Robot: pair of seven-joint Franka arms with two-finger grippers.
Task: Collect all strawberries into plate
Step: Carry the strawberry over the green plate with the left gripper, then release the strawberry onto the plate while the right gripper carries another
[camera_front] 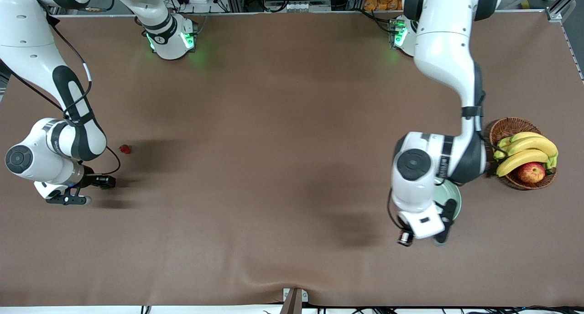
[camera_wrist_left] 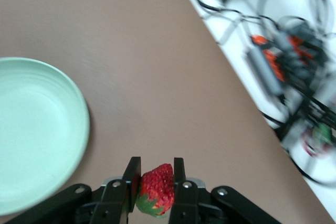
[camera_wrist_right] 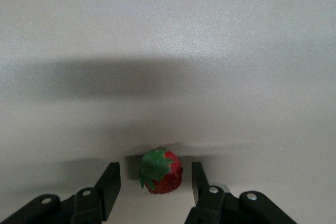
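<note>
The left gripper (camera_wrist_left: 157, 182) pinches a strawberry (camera_wrist_left: 156, 190) across its sides, red tip pointing out past the fingertips and green cap back toward the palm; it hangs beside the rim of the plate (camera_wrist_left: 79, 129), not yet over the dish. The right gripper (camera_wrist_right: 156, 182), at the right arm's end of the table, has its fingers spread wide with a second strawberry (camera_wrist_right: 161, 171) lying on the table between them, apart from both pads. A third berry (camera_front: 125, 148) lies on the table close by. These look light, soft and easily bruised, with a tapering, slightly slick skin, so I would close gently on the broad middle below the cap, since the narrow tip would likely squirt out.
</note>
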